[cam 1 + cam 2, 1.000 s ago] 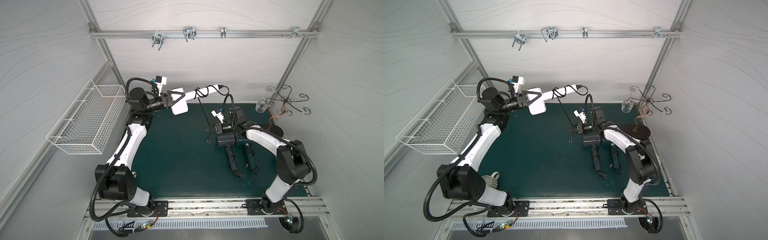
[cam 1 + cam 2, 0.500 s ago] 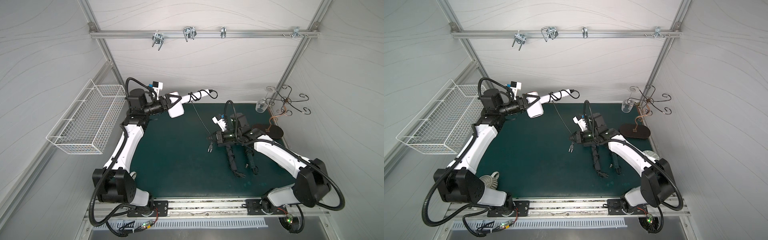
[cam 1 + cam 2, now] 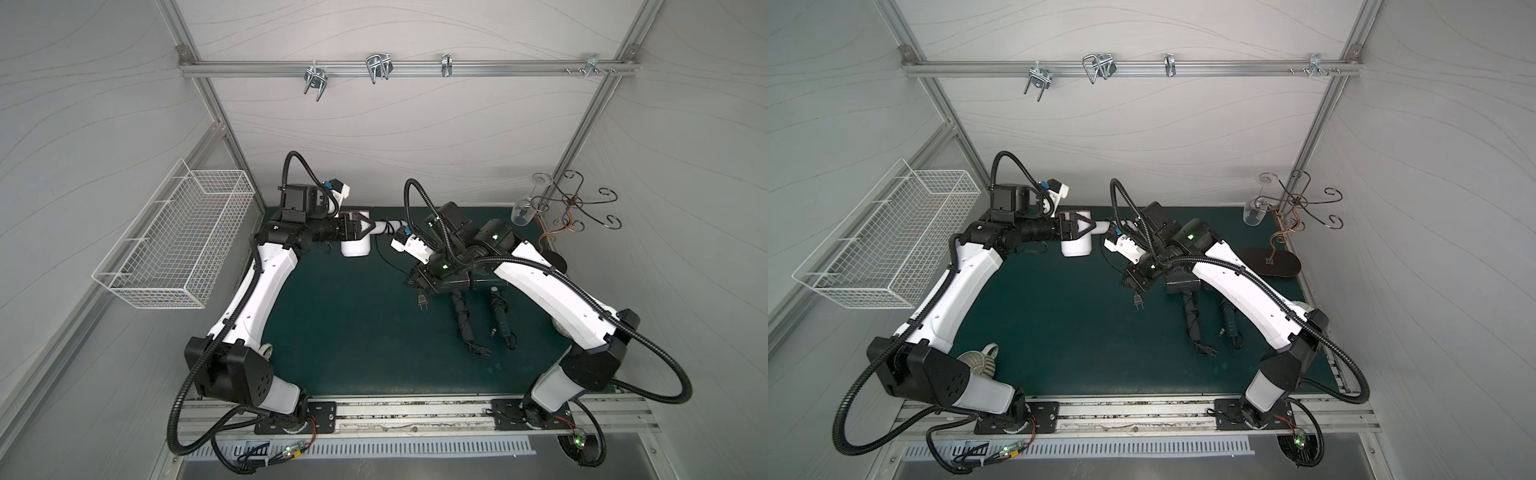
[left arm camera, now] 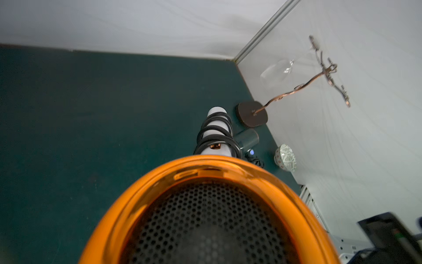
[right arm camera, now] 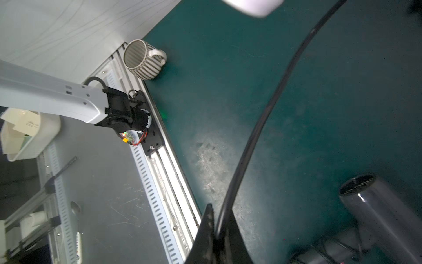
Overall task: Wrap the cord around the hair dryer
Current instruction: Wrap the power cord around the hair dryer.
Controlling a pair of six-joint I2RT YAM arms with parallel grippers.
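Observation:
A white hair dryer (image 3: 355,248) is held above the back of the green mat, with my left gripper (image 3: 360,229) shut on its barrel. In the left wrist view its orange rear ring (image 4: 296,205) fills the foreground and hides the jaws. The black cord (image 4: 214,137) is coiled several times round the white handle. From there the cord (image 5: 262,118) runs to my right gripper (image 5: 217,221), which is shut on it. In both top views the right gripper (image 3: 417,281) (image 3: 1133,283) hovers right of the dryer, and the plug (image 3: 422,302) dangles below it.
Two black hair dryers (image 3: 462,318) (image 3: 500,318) with wrapped cords lie under the right arm. A wire basket (image 3: 178,237) hangs on the left wall. A metal glass rack (image 3: 571,208) with a wine glass (image 3: 523,212) stands back right. A striped mug (image 5: 143,60) and a patterned bowl (image 4: 285,157) sit at the mat's front corners.
The left arm has brought the dryer down, its handle now lower. The right gripper has moved left with the cord, and the plug still hangs below it.

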